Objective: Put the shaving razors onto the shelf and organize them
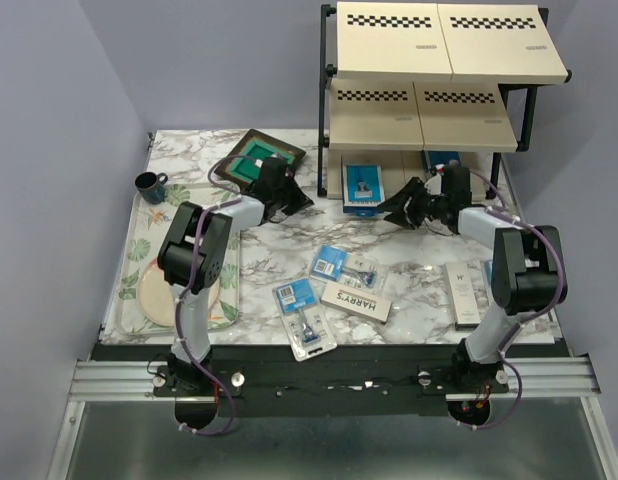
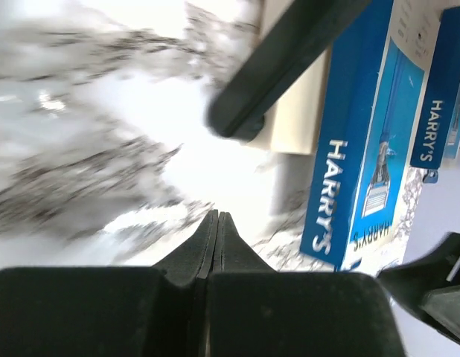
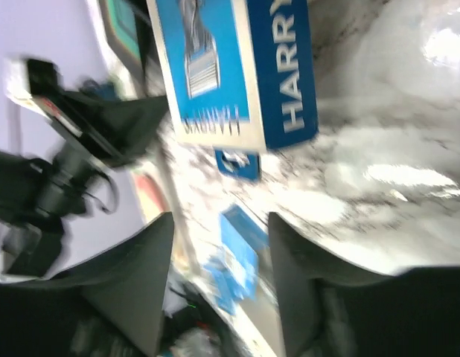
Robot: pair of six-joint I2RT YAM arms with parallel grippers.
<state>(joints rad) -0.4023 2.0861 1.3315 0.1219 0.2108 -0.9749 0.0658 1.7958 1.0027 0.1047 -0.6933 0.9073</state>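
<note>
The shelf stands at the back right. A dark-blue razor box lies on its lowest board, and a second one sits further back. My left gripper is shut and empty, left of that box; in the left wrist view its tips are above the marble, with both blue boxes to the right. My right gripper is open and empty, right of the box. Blister packs and white HARRY'S boxes lie on the table.
A dark square frame with a green centre lies at the back left. A blue mug and a plate sit on the floral tray along the left edge. A black shelf leg is close ahead of my left gripper.
</note>
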